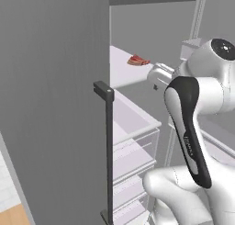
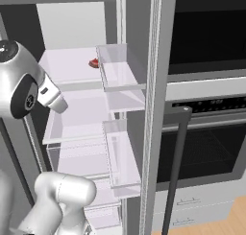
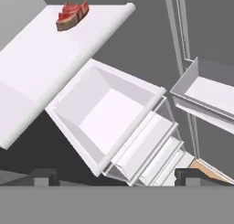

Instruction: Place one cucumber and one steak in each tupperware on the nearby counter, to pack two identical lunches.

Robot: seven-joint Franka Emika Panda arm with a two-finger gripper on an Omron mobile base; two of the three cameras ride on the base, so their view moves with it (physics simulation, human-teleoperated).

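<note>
Probably soft, slick steak (image 3: 72, 15) on fridge shelf (image 3: 36, 67); best pinched across its edges. Gripper (image 3: 114, 175) spread wide, empty.

A glossy white robot arm (image 1: 193, 187) of rounded, bulbous segments, with a long black panel (image 1: 188, 127) bearing faint lettering, a dark round joint cap (image 1: 223, 47), and a silver-grey tapered wrist section (image 2: 52, 99).

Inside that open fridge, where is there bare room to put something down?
Most of the top shelf is bare; only the steak sits near its far end. The bin below and the door tray look free too.
</note>
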